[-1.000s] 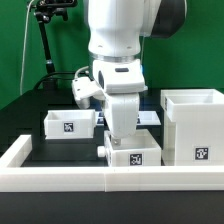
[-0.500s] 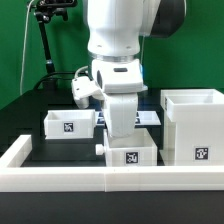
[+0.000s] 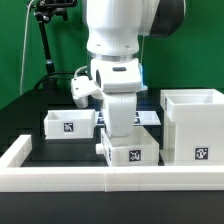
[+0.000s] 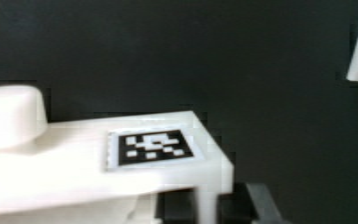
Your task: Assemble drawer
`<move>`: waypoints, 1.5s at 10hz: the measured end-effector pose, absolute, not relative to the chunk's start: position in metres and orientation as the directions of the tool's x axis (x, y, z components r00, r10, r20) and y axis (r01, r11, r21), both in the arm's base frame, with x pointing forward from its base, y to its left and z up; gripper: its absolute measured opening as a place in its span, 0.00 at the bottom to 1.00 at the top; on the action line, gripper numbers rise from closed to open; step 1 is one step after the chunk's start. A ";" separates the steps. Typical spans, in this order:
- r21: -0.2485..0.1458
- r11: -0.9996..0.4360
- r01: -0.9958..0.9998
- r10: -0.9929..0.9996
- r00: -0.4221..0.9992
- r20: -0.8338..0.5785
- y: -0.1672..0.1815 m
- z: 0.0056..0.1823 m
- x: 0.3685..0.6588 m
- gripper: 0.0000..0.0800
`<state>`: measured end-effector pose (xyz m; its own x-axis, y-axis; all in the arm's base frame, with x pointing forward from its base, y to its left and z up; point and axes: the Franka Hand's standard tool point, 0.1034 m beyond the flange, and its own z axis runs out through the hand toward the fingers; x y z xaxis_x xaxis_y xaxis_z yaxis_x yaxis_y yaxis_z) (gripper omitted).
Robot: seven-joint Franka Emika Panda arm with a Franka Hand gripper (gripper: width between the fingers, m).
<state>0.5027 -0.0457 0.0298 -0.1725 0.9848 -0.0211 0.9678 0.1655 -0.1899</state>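
Gripper is set inside the near tray; its fingers are judged to be clamped on a tray wall, as the fingertips show on both sides of that wall. Tray is seen slightly tilted, knob toward the exterior view's left, just behind the border wall, so a lifted grasp is indicated. Housing stands at the exterior view's right, near the tray, with its opening upward. Second tray rests farther back at the exterior view's left. Tilt is judged to serve reorientation of the held tray for insertion into the housing; insertion is not yet made.
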 end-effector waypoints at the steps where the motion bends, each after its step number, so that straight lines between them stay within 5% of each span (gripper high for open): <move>1: -0.188 0.129 0.974 0.990 -0.136 -0.028 -0.045 0.031 0.503 0.06; 5: -0.161 -0.036 0.986 0.997 0.025 -0.070 -0.037 0.046 0.509 0.06; 9: -0.162 -0.040 0.986 0.997 0.029 -0.070 -0.036 0.046 0.509 0.06; 15: -0.111 0.041 0.993 0.997 -0.047 -0.053 -0.044 0.043 0.511 0.06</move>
